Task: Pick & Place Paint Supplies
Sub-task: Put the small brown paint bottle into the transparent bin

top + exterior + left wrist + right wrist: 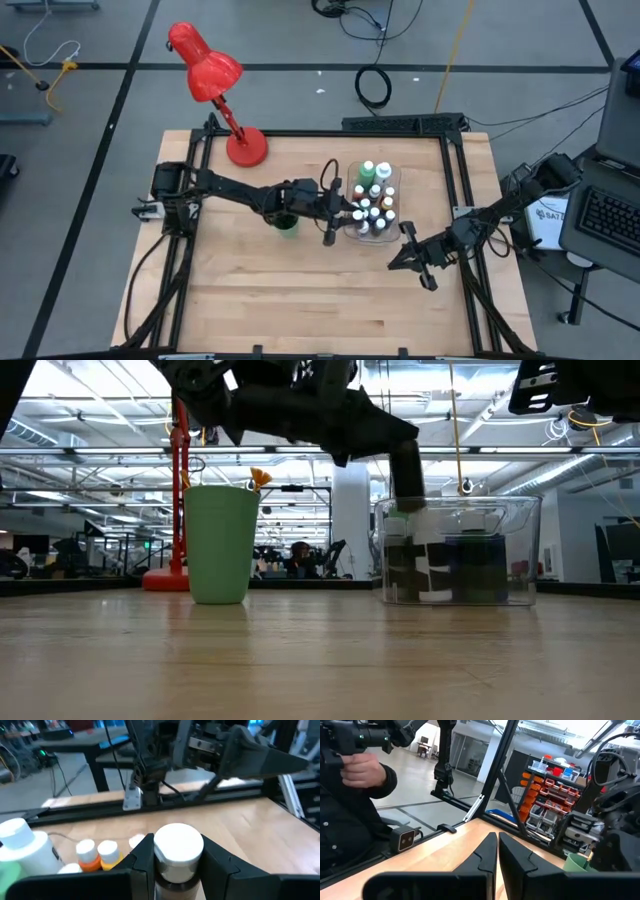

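Observation:
A clear tray (392, 180) right of the table's middle holds several small white-capped paint bottles (375, 195). My left gripper (345, 212) reaches in level from the table's left, at the tray's left side, and is shut on one white-capped bottle (178, 846). Just left of the tray stands the green cup (220, 545) with brush ends (258, 478) sticking out of its top. Beyond the tray's near right corner, my right gripper (405, 258) hovers shut on nothing, its fingers together in the right wrist view (497, 847). My left gripper pinches the bottle between its two fingers (142, 862), at the neck just under the white cap (178, 870). The fingers come level from the table's left. The bottle stands upright, its cap higher than the neighbouring caps; its base is lifted to about the tray's rim.
A red desk lamp (215, 85) stands at the far left of the table. Orange-labelled bottles (97, 856) and a taller white and green bottle (25, 847) stand close beside the held one. A person's hand (365, 770) shows beyond the table edge.

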